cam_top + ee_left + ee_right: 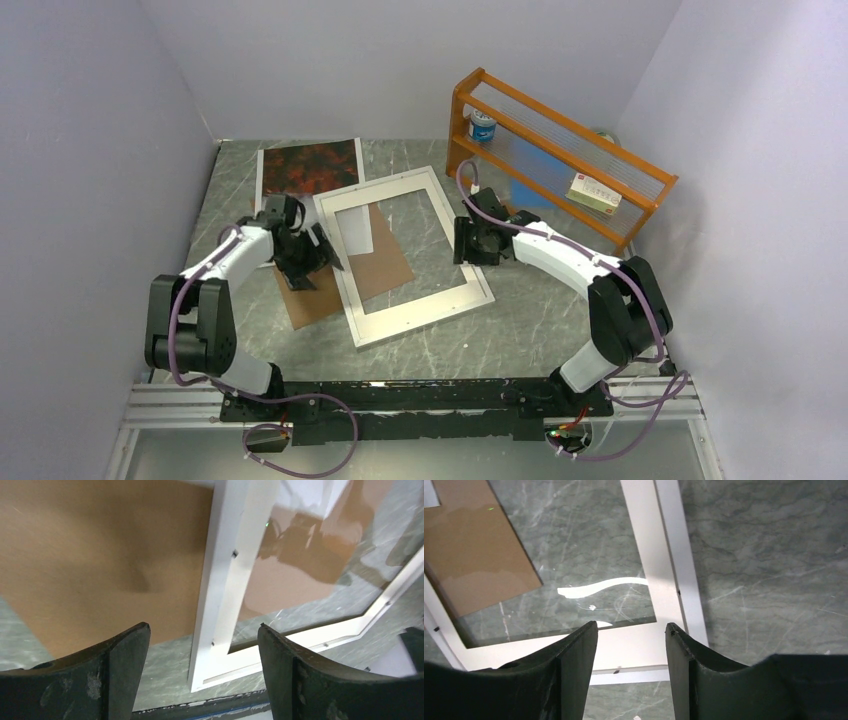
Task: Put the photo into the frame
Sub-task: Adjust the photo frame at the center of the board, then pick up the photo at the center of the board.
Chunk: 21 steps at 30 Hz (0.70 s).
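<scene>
The frame (425, 318) lies flat and askew in the middle of the table (520, 330), with one long side towards each arm. Its centre throws back reflections like a clear pane. The photo (310, 165) lies by the far edge, left of centre, with its dark red half towards the wall. Its pale half reaches under the frame's far-left corner. A brown board (310, 300) lies under the frame's left side and sticks out towards the left arm. The left gripper (318, 250) hangs over the frame's left border with its jaws spread wide and nothing between them. Its wrist view shows the white border (225, 580) and the board (100, 555) below the fingers (120, 655). The right gripper (468, 240) is over the frame's right border (664, 555), about half open and empty. An orange rack (560, 165) stands in the far-right corner, holding a small can (483, 125) and a box (592, 192).
</scene>
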Each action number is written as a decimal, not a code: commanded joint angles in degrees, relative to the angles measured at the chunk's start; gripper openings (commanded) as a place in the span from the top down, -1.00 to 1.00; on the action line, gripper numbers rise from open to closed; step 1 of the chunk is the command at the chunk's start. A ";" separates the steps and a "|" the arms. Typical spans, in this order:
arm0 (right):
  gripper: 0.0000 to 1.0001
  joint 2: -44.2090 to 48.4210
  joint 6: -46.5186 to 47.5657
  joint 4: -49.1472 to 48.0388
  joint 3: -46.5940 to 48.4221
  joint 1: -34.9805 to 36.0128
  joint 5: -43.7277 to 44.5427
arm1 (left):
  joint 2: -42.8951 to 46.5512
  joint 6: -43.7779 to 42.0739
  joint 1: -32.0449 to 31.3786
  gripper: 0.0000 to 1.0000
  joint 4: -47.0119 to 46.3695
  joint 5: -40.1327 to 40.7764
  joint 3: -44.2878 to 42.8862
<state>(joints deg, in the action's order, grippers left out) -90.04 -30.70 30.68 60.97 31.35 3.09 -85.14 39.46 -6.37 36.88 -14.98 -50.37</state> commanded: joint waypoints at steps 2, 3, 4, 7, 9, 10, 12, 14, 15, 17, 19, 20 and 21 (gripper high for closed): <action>-0.10 -0.56 -1.83 -4.52 2.79 0.59 -1.25 | -2.21 -5.25 5.43 -0.68 5.85 6.25 -13.19; -0.10 -0.84 -2.03 -5.05 3.14 0.68 -1.43 | -3.55 -6.71 7.64 -0.68 6.00 6.12 -15.13; -0.10 -1.20 -2.03 -5.50 3.57 0.77 -1.75 | -4.87 -8.08 10.05 -0.68 6.21 5.95 -17.01; -0.10 -2.68 -1.48 -5.14 6.15 1.20 -1.68 | -9.29 -11.86 17.60 -0.69 5.62 2.91 -22.91; -0.10 -3.44 -1.01 -4.73 7.74 1.41 -1.52 | -12.89 -14.80 21.89 -0.69 4.92 0.22 -26.65; -0.09 -3.64 -0.75 -4.71 8.24 1.57 -1.51 | -14.78 -16.47 23.47 -0.69 4.84 -1.14 -28.54; -0.09 -3.99 -0.47 -4.89 8.77 1.52 -1.32 | -18.53 -19.54 26.07 -0.68 5.23 -3.39 -31.90; -0.10 -4.45 -0.06 -4.90 9.06 1.52 -1.04 | -21.91 -22.07 28.22 -0.64 4.77 -7.43 -33.85; -0.09 -4.64 0.12 -5.09 9.15 1.52 -0.99 | -23.28 -23.07 29.26 -0.63 4.45 -9.79 -34.35; -0.09 -5.29 0.56 -5.42 9.53 1.56 -0.91 | -25.39 -23.29 31.06 -0.62 2.47 -12.94 -34.27; -0.09 -6.43 0.98 -5.39 10.59 1.52 -0.90 | -27.35 -22.75 32.60 -0.60 -0.26 -16.06 -34.17; -0.09 -7.02 1.12 -5.05 11.38 1.52 -0.90 | -28.30 -22.93 33.06 -0.58 -1.14 -17.76 -34.58; -0.09 -7.61 1.44 -4.84 12.09 1.52 -0.90 | -29.31 -23.21 33.50 -0.57 -1.93 -19.42 -34.87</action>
<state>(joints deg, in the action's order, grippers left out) -95.85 -30.89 26.89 68.93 32.73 1.85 -112.22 19.53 25.50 39.27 -24.71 -82.94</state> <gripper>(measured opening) 0.548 0.795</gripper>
